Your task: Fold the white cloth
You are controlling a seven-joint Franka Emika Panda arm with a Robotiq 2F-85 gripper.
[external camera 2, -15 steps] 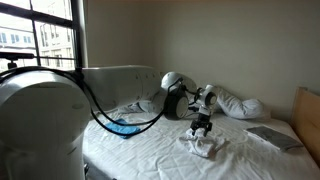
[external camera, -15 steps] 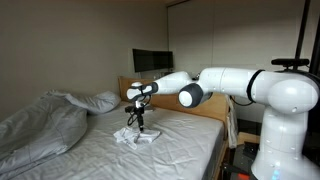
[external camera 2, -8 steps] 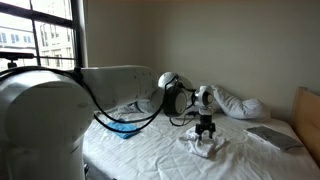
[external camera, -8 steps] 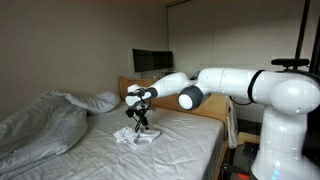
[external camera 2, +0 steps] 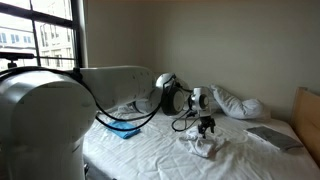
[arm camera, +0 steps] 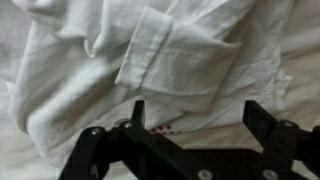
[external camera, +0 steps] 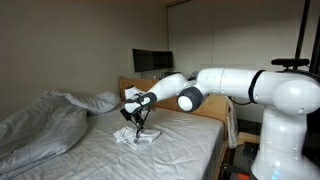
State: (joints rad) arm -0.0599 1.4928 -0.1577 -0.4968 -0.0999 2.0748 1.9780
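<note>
The white cloth lies crumpled in a small heap on the bedsheet, also seen in an exterior view. In the wrist view the white cloth fills most of the picture, with a folded hem band across its middle. My gripper hangs just above the heap, tilted, and shows in the other exterior view as the gripper. In the wrist view the gripper stands open, both fingers apart over the cloth's edge with nothing clamped between them.
A big rumpled duvet covers the bed's far side, and pillows lie by the headboard. A grey flat item rests on the sheet near the headboard. A blue object lies under the arm. A monitor stands behind.
The gripper has shifted a little sideways and tilted over the cloth heap; its jaws stayed open. The cloth has not moved.
</note>
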